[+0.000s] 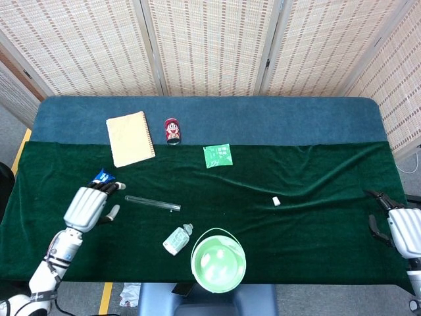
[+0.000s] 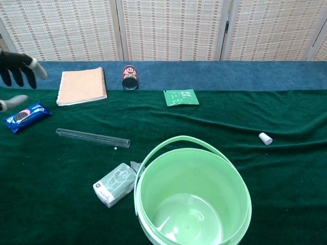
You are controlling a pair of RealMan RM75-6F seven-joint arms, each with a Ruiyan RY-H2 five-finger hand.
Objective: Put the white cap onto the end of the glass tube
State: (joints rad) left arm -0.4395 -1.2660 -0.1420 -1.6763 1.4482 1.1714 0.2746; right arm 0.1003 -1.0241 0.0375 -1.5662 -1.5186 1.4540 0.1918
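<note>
The clear glass tube (image 1: 152, 203) (image 2: 92, 137) lies flat on the green cloth, left of centre. The small white cap (image 1: 276, 201) (image 2: 264, 138) rests on the cloth well to the right, apart from the tube. My left hand (image 1: 89, 204) (image 2: 18, 71) hovers just left of the tube's left end, fingers spread, holding nothing. My right hand (image 1: 398, 227) is at the table's far right edge, fingers apart and empty, far from the cap.
A green bucket (image 1: 218, 261) (image 2: 192, 193) stands at the front edge with a small plastic-wrapped tissue pack beside it. A blue snack packet (image 2: 25, 116), a notebook (image 1: 130, 138), a red can (image 1: 172, 130) and a green packet (image 1: 218, 156) lie further back.
</note>
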